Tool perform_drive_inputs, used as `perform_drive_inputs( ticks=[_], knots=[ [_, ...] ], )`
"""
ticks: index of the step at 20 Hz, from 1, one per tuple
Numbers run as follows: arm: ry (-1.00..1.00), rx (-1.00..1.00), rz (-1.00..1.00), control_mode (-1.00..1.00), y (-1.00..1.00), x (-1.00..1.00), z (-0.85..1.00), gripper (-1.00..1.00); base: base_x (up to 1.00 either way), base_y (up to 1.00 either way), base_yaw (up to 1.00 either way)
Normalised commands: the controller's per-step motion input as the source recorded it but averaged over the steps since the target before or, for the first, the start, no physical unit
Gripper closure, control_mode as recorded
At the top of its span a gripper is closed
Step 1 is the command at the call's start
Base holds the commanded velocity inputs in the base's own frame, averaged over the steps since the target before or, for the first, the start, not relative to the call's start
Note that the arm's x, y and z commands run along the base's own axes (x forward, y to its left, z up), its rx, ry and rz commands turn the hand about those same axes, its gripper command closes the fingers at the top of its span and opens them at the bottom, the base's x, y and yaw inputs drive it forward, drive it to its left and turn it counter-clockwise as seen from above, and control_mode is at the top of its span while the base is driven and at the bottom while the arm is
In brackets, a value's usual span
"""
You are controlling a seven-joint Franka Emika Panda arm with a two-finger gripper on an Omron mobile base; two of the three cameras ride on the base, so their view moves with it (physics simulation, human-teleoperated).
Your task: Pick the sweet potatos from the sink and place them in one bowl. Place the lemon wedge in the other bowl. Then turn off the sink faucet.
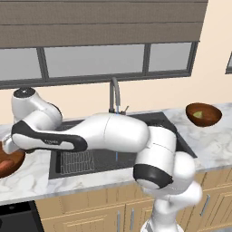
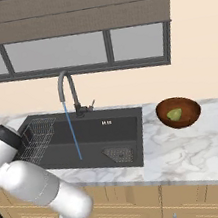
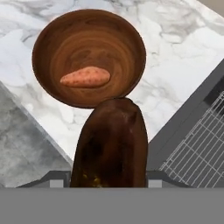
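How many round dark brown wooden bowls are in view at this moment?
2. One round dark brown wooden bowl sits on the marble counter left of the sink, holding an orange-red tuber. The other sits on the counter right of the sink, holding a yellow-green wedge.

Evenly, softly lit and plainly rendered throughout; no glare, no harsh shadows. Slightly soft and pixelated overall, with coarse, blurred texture on the close dark sweet potato.

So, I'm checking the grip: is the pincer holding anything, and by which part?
Yes, the dark brown sweet potato, gripped at its near end between the pincer tips.
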Motion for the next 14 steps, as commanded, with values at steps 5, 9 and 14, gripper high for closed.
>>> perform_drive_inputs(
  ticks=[5,9,14],
  knots=[
    [0.0,0.0,0.09,-1.0,0.46,0.09,-0.08,1.0,0.0,0.0,0.0],
    [-0.03,0.0,0.06,-1.0,0.47,0.11,-0.34,1.0,0.0,0.0,0.0],
    [-0.08,0.0,0.06,-1.0,0.37,0.24,-0.56,1.0,0.0,0.0,0.0]
  ],
)
